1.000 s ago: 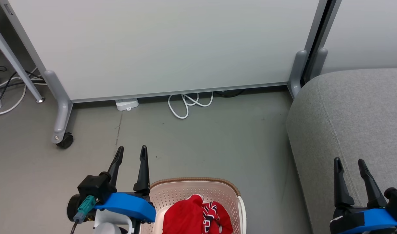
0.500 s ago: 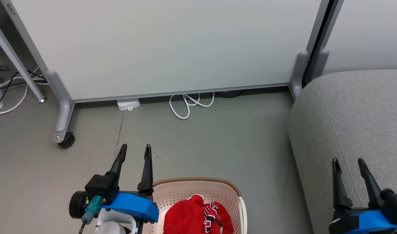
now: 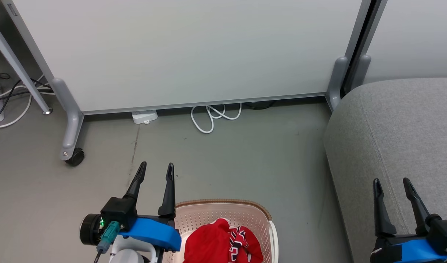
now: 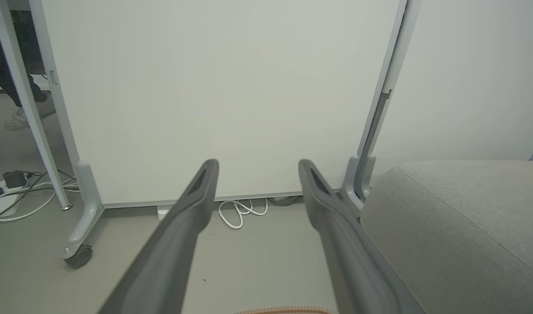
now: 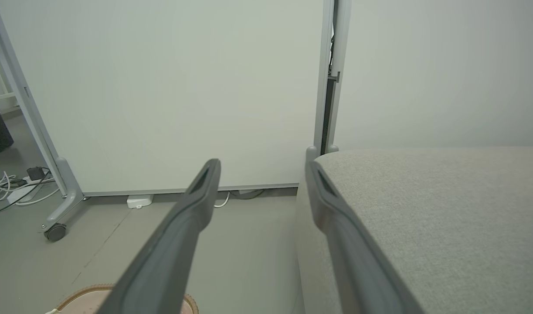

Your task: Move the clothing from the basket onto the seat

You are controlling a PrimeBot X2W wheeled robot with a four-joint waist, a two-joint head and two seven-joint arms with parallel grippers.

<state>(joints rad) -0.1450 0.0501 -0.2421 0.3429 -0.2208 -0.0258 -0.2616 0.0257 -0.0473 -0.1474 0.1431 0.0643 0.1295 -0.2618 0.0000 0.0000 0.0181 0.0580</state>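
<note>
Hovering at the lower left of the head view, the left gripper (image 3: 156,166) has its two dark fingers spread wide with nothing between them, tips pointing up the frame over the bare grey floor (image 3: 245,157). Just to its right, at bottom centre and cut off by the lower edge, sits the basket (image 3: 223,202), cream and perforated, with a brown strip along its upper rim. And there is the clothing (image 3: 208,244), heaped inside it: a red mound, with a red piece marked in black and white on the right side of the pile. Over on the right side of the frame, the grey seat (image 3: 398,120) has nothing lying on it, and a strip of floor lies between it and the basket. At the lower right, the right gripper (image 3: 391,180) sits over that cushion, fingers parted wide, empty too. In the left wrist view the fingers frame a looped white cable (image 4: 240,211) at the foot of a pale panel (image 4: 227,87). In the right wrist view the right-hand finger crosses the seat's rounded corner, and the basket rim peeks in at lower left.
</note>
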